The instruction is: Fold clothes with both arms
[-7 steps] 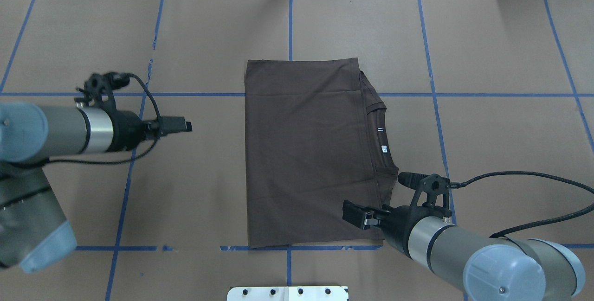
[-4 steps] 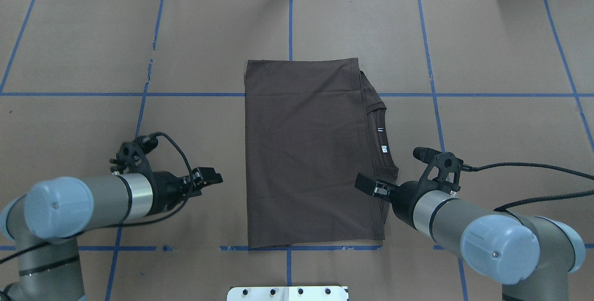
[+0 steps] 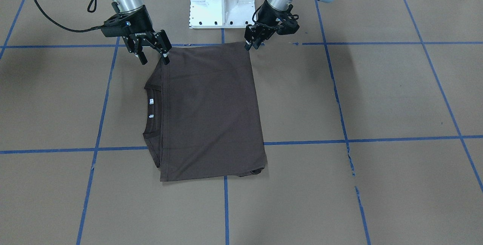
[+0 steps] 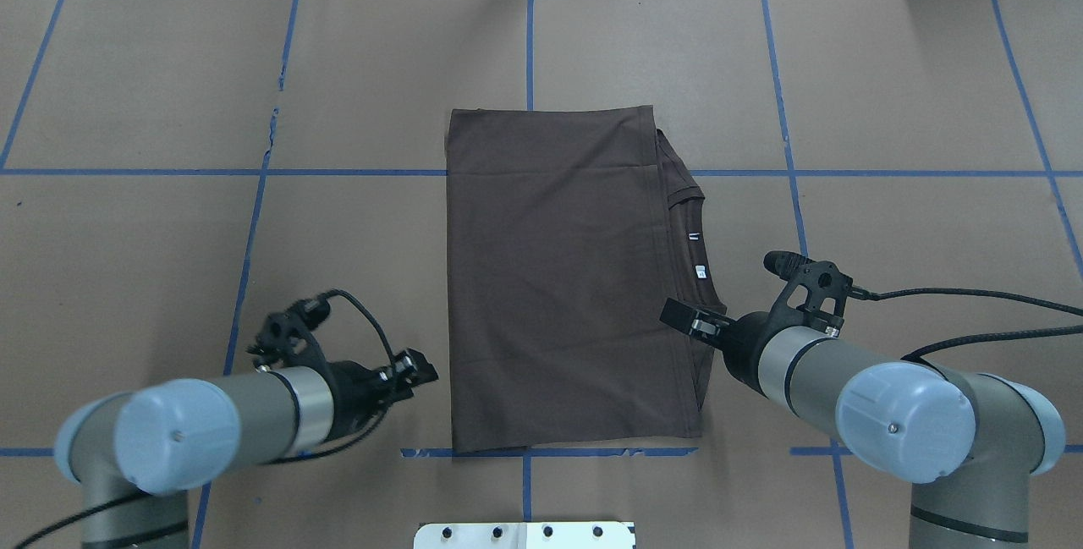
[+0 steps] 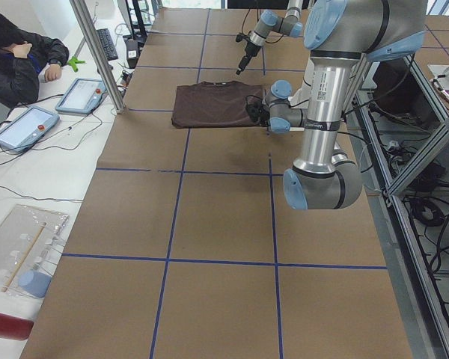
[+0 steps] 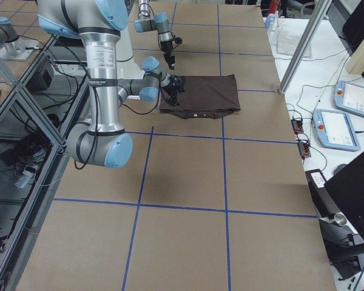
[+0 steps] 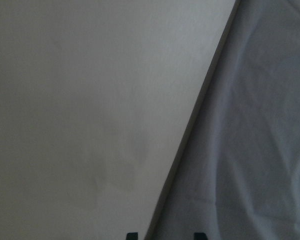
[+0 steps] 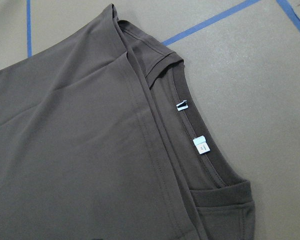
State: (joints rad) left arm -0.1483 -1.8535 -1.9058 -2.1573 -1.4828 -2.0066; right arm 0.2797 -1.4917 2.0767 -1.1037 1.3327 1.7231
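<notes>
- left gripper [image 4: 420, 370]: low at the T-shirt's [image 4: 567, 278] robot-side left corner; its fingertips [image 7: 131, 235] stand apart, and the wrist view shows the cloth's edge running up between them, one tip over bare table [image 4: 888, 109], the other over fabric; nothing is pinched yet
- T-shirt: lies flat on the table as a neat dark brown rectangle, already folded at least once; a stitched edge lies over the body just short of the collar [image 8: 221, 172], which peeks out along the shirt's right side with its white neck tags [image 8: 200, 145] showing; the upper layer looks smooth, with only faint creases
- right gripper [image 3: 154, 59]: tilted down at the T-shirt's robot-side right corner, on the collar side; its jaws are spread wide, one finger just at the cloth's corner, the other off to the side; it holds nothing
- step in hand, as I judge it: both arms are lining up on the two robot-side corners for a further fold across the shirt
- next move calls for: both sets of jaws to drop onto their corners and close through every layer; then an even lift and carry toward the T-shirt's far edge, both arms in pace so the cloth neither skews nor drags; the right corner is thicker, so a shallow bite there could leave lower layers behind
</notes>
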